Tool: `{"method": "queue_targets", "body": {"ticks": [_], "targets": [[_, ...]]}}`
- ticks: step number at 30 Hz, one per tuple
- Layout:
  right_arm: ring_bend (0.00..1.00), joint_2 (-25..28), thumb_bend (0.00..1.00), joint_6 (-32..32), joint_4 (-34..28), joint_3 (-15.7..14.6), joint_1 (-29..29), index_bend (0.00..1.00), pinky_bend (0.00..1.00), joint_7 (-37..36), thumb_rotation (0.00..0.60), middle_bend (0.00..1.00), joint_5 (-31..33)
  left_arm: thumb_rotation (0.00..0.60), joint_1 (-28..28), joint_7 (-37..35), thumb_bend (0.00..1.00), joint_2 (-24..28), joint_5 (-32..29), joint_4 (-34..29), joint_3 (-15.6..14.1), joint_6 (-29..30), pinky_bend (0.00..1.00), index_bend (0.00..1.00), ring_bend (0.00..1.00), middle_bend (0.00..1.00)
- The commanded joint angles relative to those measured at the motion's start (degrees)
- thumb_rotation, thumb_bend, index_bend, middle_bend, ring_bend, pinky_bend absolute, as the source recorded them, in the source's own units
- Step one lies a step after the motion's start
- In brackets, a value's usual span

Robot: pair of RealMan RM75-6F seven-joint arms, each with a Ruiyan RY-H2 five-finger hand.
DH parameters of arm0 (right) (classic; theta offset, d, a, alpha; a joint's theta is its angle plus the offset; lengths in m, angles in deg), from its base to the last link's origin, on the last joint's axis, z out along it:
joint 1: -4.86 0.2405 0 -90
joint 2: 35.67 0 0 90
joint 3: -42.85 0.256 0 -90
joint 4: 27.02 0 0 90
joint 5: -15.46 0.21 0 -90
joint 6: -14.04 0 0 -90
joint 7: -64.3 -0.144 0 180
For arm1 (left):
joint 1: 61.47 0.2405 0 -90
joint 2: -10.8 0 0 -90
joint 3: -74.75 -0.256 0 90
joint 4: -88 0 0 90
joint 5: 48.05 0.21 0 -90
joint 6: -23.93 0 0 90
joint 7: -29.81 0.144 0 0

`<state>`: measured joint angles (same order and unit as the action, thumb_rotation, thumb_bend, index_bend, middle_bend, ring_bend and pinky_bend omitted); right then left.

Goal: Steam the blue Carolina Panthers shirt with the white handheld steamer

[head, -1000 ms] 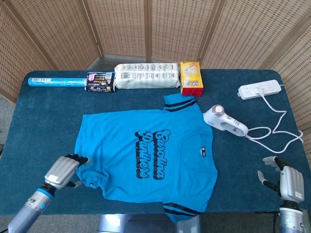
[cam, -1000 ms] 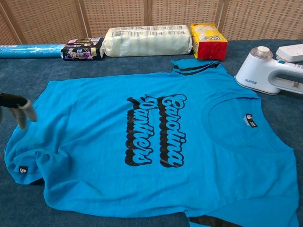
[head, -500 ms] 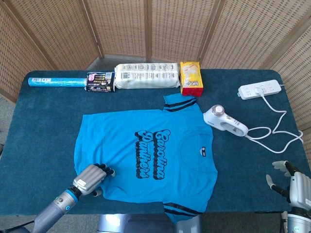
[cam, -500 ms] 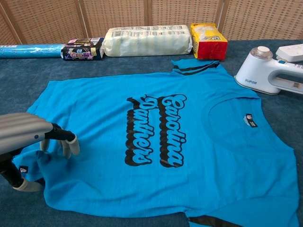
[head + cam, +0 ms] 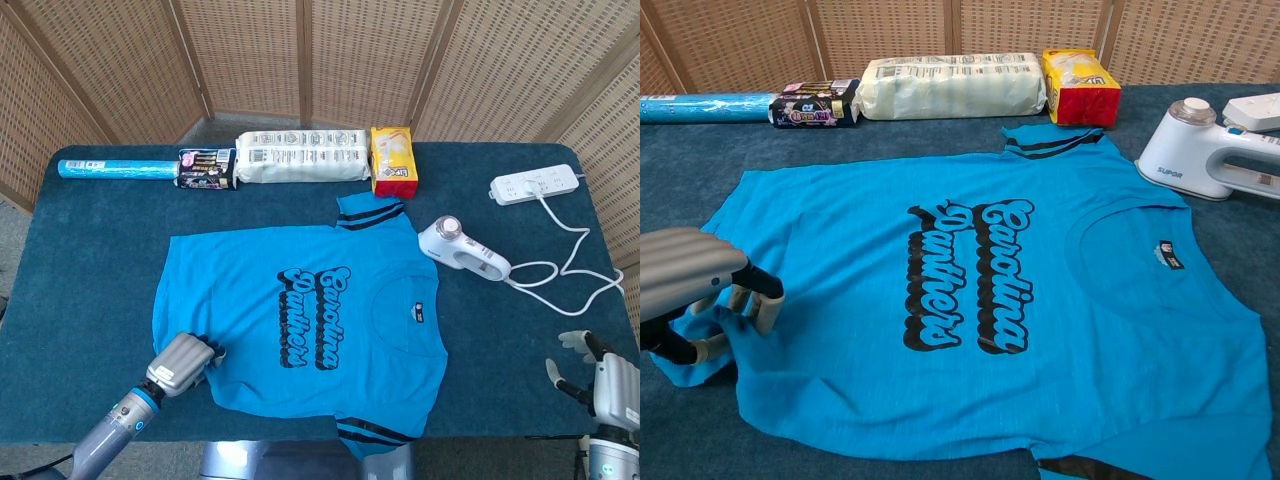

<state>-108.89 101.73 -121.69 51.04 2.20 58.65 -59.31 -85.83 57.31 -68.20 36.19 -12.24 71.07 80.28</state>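
From the head view, the blue shirt (image 5: 300, 325), lettered "Carolina Panthers", lies flat on the dark blue table (image 5: 80, 250). The left hand (image 5: 180, 362) grips its lower hem corner, fingers curled into the cloth. The right hand (image 5: 605, 378) hangs at the table's near right edge, fingers apart, holding nothing. The white handheld steamer (image 5: 462, 250) lies just beside the collar, its cord running to a white power strip (image 5: 535, 184).

From the chest view, the steamer (image 5: 1205, 150) reads "SUPOR"; the left hand's fingers (image 5: 762, 310) bunch the hem.
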Motion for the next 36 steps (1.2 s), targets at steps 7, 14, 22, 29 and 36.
{"method": "queue_targets", "body": {"ticks": [7, 14, 22, 29, 36], "targets": [[0.42, 1.04, 0.33, -1.51, -1.36, 1.39, 1.88, 0.40, 0.43, 1.03, 0.600, 0.45, -0.35, 0.600, 0.21, -1.33, 0.43, 2.11, 2.08, -1.86, -2.80, 0.11, 0.64, 0.56, 0.56, 0.61], [0.41, 1.53, 0.33, -4.99, -3.20, 4.95, 7.37, 0.39, 0.43, 3.71, 0.600, 0.43, -1.69, 0.600, 0.98, -1.44, 0.43, 2.81, 2.82, -2.64, -3.46, 1.86, 0.64, 0.57, 0.57, 0.62], [0.29, 1.11, 0.25, -14.77, -2.02, 10.45, 16.67, 0.25, 0.35, 10.38, 0.600, 0.30, 4.34, 0.600, 1.30, -1.50, 0.43, 2.23, 2.18, -2.38, -3.54, 2.20, 0.65, 0.57, 0.57, 0.63], [0.24, -5.06, 0.21, -21.73, 8.00, 14.74, 26.23, 0.15, 0.32, 18.03, 0.600, 0.23, 14.46, 0.600, 1.38, -0.62, 0.43, 1.38, 0.79, -2.17, -3.60, 1.81, 0.65, 0.57, 0.57, 0.63], [0.23, -8.96, 0.21, -22.93, 14.03, 15.69, 30.26, 0.14, 0.31, 21.11, 0.600, 0.23, 19.07, 0.600, 1.13, 0.05, 0.43, 1.06, -0.53, -2.10, -3.26, 1.46, 0.65, 0.57, 0.57, 0.62]]}}
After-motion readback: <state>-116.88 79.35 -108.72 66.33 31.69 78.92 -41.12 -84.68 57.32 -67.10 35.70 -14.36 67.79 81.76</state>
